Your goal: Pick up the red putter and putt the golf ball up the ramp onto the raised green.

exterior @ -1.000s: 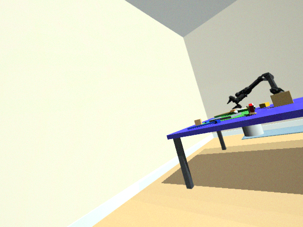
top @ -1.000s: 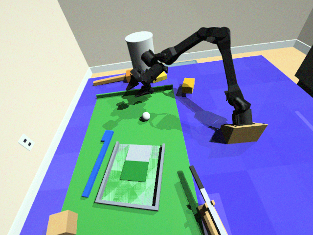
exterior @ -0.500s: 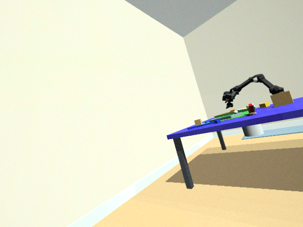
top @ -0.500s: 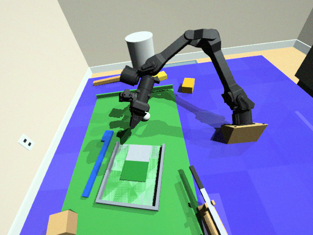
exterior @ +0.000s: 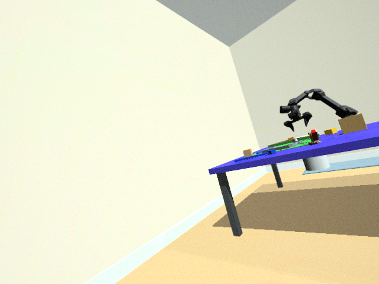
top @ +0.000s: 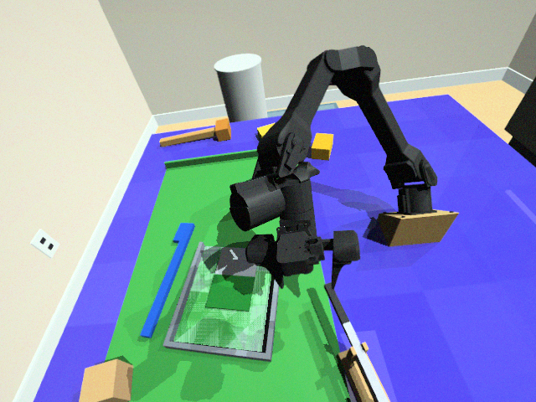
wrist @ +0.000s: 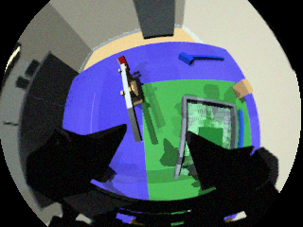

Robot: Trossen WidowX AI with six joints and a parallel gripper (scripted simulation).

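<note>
Gripper (exterior: pixel 297 123) hangs above the green mat (top: pixel 142 242), jaws spread wide and empty. The red putter (wrist: pixel 131 97) lies along the mat's edge at 5 o'clock of the raised green (top: pixel 228 294), resting in a wooden stand (top: pixel 355 372); the golf ball is hidden.

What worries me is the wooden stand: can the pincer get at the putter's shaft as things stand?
Probably yes. The pincer hangs open and empty above the table, and the putter lies exposed along the green mat's edge. Its wooden stand sits underneath, with nothing covering the shaft.
</note>
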